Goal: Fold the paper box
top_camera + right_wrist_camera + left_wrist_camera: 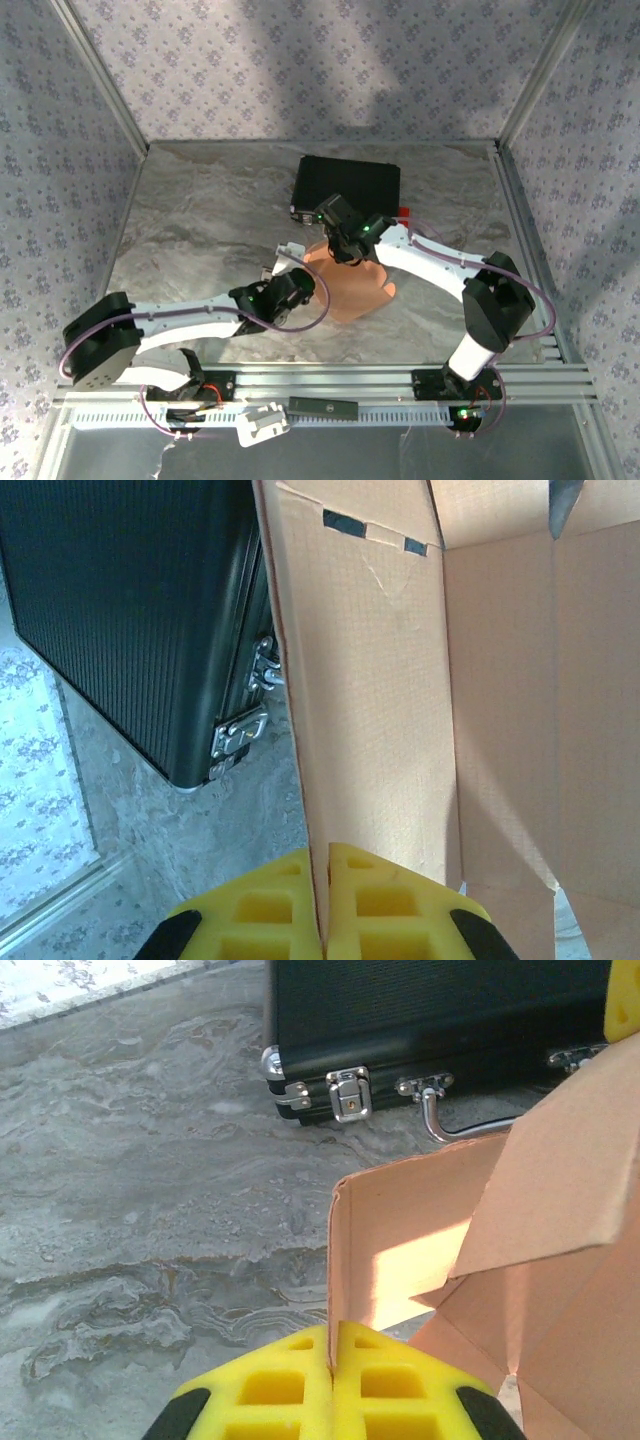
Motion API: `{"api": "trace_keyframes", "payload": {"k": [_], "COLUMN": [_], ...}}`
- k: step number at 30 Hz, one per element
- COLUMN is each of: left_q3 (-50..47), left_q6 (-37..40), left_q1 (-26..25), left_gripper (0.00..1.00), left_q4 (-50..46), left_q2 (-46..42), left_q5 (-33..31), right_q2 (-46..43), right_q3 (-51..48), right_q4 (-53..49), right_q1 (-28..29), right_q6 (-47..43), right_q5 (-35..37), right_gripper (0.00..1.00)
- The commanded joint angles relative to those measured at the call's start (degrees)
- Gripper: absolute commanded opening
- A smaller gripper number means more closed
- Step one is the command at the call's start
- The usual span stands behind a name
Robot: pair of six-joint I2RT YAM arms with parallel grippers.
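Progress: I judge this as roughly midway. The paper box (352,288) is no longer a flat sheet, since some walls stand up, but nothing looks locked.
Done: in the left wrist view one side wall (395,1235) stands upright with a creased corner.
Left to do: as I read it, squaring the walls, tucking the loose flap (560,1175) and closing the box.
Box location: centre of the top view on the table (200,220), just below the black case (345,185).
Box look: thin salmon-orange card, matte, with crisp fold lines. Two dark slots (342,522) are cut near the upper edge of one panel.
Left gripper (331,1338): pads together, pinching the upper edge of the upright wall.
Right gripper (326,858): pads together, clamped on the edge of a tall panel beside the case.
Unclear: I cannot tell whether the floor panel lies flat.
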Motion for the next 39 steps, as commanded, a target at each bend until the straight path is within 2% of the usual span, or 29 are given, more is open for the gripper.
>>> {"api": "trace_keyframes", "payload": {"k": [1,4,7,10,13,16,24,32,39], "left_q3": [-2.7,-6.8,-10.7,-11.8,-12.1,-11.0,-10.5,-9.6,-9.7], "left_q6": [1.8,3.5,6.2,8.1,7.5,6.2,2.2,2.3,1.6], "left_q1": [1.5,4.2,8.7,13.2,18.8,21.2,21.3,21.3,21.3], "left_gripper": [0.0,0.0,0.0,0.0,0.0,0.0,0.0,0.0,0.0], "left_q4": [-1.4,-1.2,-1.5,-5.9,-8.4,-9.8,-6.8,-6.3,-5.5], "left_q2": [-4.8,-11.7,-18.9,-24.4,-27.2,-26.0,-20.9,-20.9,-20.0], "left_q5": [3.9,10.4,20.3,26.4,32.1,33.0,32.3,31.0,30.6], "right_q2": [-1.8,-4.3,-6.5,-6.8,-5.6,-5.1,-6.1,-3.7,-3.9], "right_q3": [-2.6,-7.2,-10.2,-12.8,-13.6,-14.4,-15.5,-17.9,-18.5], "right_q4": [-1.9,1.5,7.5,16.6,22.8,25.9,29.0,33.3,33.5], "right_q1": [0.5,0.5,0.4,-0.4,-0.6,0.4,2.1,1.8,2.4], "right_q6": [-1.3,-5.2,-10.3,-15.3,-17.3,-17.3,-17.2,-15.7,-15.1], "right_q5": [-2.2,-1.9,-1.3,-4.3,-7.6,-8.7,-7.5,-9.4,-8.3], "right_gripper": [0.09,0.28,0.49,0.57,0.57,0.55,0.55,0.49,0.3]}}
